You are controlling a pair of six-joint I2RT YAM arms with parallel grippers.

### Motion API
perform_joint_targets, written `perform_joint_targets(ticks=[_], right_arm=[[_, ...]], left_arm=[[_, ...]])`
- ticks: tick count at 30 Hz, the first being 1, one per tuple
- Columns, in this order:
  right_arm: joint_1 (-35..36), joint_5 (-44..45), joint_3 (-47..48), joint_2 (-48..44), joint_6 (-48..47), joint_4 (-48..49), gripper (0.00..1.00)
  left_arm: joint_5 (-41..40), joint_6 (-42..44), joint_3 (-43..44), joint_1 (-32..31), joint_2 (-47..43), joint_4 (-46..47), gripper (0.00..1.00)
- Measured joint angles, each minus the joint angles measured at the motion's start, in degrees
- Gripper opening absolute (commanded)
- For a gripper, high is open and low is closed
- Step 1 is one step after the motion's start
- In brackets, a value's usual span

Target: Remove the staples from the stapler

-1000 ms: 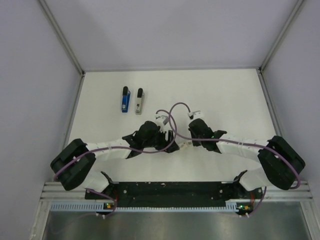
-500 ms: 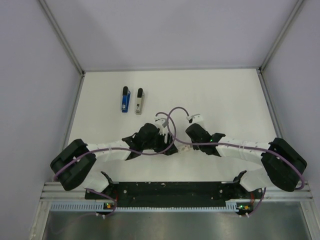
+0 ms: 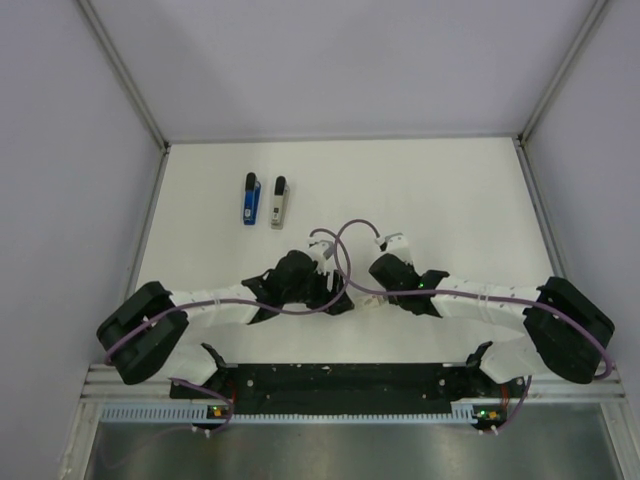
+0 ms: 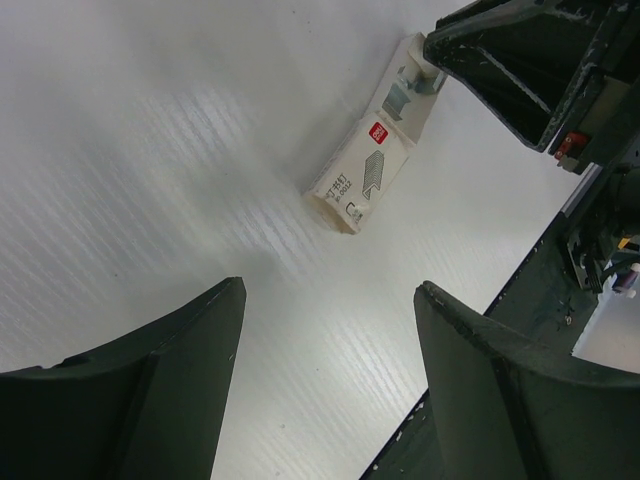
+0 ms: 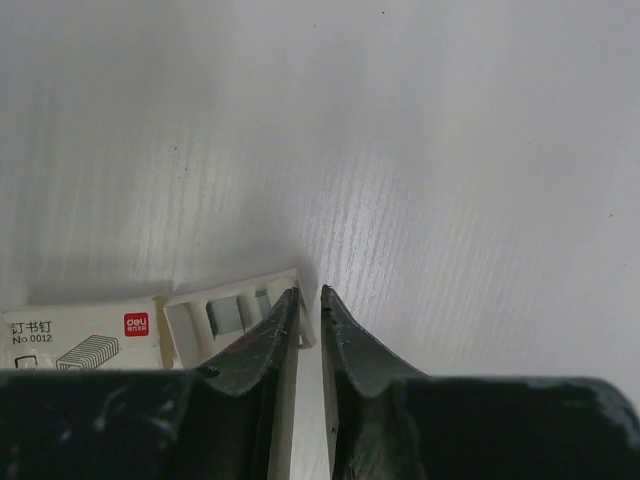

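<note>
The blue stapler lies at the far left of the table, with a silver-grey stapler beside it, both far from the grippers. A white staple box with a red label lies between the grippers, its inner tray slid partly out and showing staples. My right gripper is at the tray's end, its jaws parted by a narrow gap with the left finger over the tray's end wall. The left gripper stands wide open over bare table, short of the box and holding nothing.
Both wrists meet near the table's middle, with purple cables looping above them. Grey walls close in the table on three sides. The black base rail runs along the near edge.
Both wrists have drawn slightly toward the near edge, the right one also leftward. The right jaws, shut before, now show a narrow gap. The two staplers have not moved.
</note>
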Motion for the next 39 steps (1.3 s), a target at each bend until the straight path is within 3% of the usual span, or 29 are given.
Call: perform_joint_targets(ticks=[12, 20, 28, 39], right_arm=[[0.0, 2.3, -0.8, -6.1, 0.1, -1.4, 0.35], [0.0, 1.4, -2.3, -10.7, -1.3, -2.4, 0.34], [-3.1, -2.6, -2.4, -10.8, -1.4, -1.6, 0.26], [-6.8, -9.1, -4.2, -8.1, -2.0, 2.8, 0.22]], left_arm=[[0.0, 0.0, -0.9, -1.0, -0.9, -0.2, 0.74], [0.0, 0.0, -1.9, -2.1, -1.1, -0.2, 0.74], [-0.3, -0.7, -2.0, -3.0, -1.0, 0.0, 0.73], [-0.2, -2.2, -2.0, -3.8, 2.8, 2.4, 0.67]])
